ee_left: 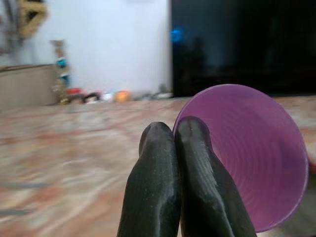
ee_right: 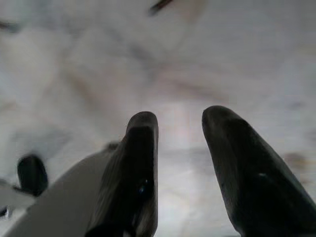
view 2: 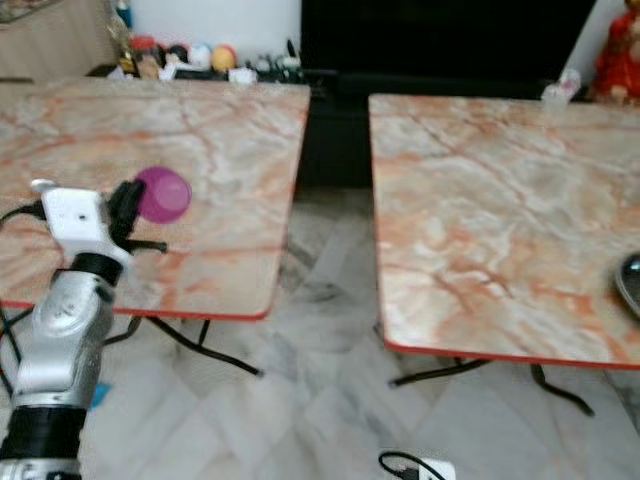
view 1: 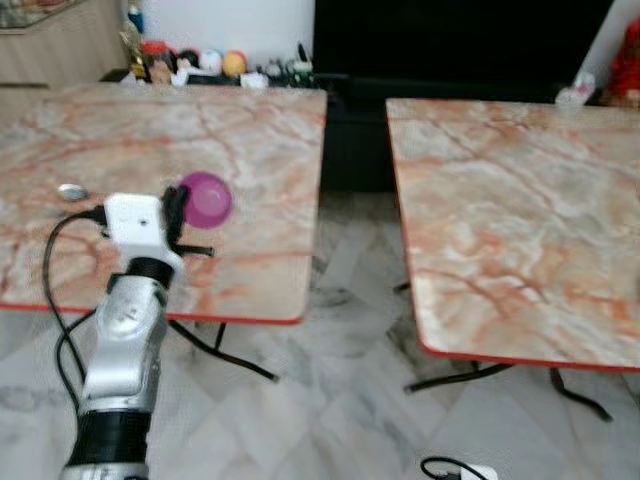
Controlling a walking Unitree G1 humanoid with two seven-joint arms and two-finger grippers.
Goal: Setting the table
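A purple plastic bowl [view 1: 207, 199] hangs tilted on its side just above the left marble table [view 1: 110, 140], near the table's front right part. My left gripper [view 1: 178, 215] is shut on the bowl's rim. In the left wrist view the two black fingers [ee_left: 158, 168] press together at the edge of the bowl [ee_left: 252, 158], whose ribbed inside faces the camera. My right gripper [ee_right: 180, 123] is open with nothing between its fingers, hanging over the pale marble floor.
A second marble table [view 1: 520, 220] stands to the right across a floor gap [view 1: 350, 300]. A small grey metal object [view 1: 71, 191] lies on the left table. A dark round thing [view 2: 630, 285] sits at the right table's edge. Toys [view 1: 200, 65] line the back shelf. A white part and cable [view 1: 465, 470] of my right arm show above the floor.
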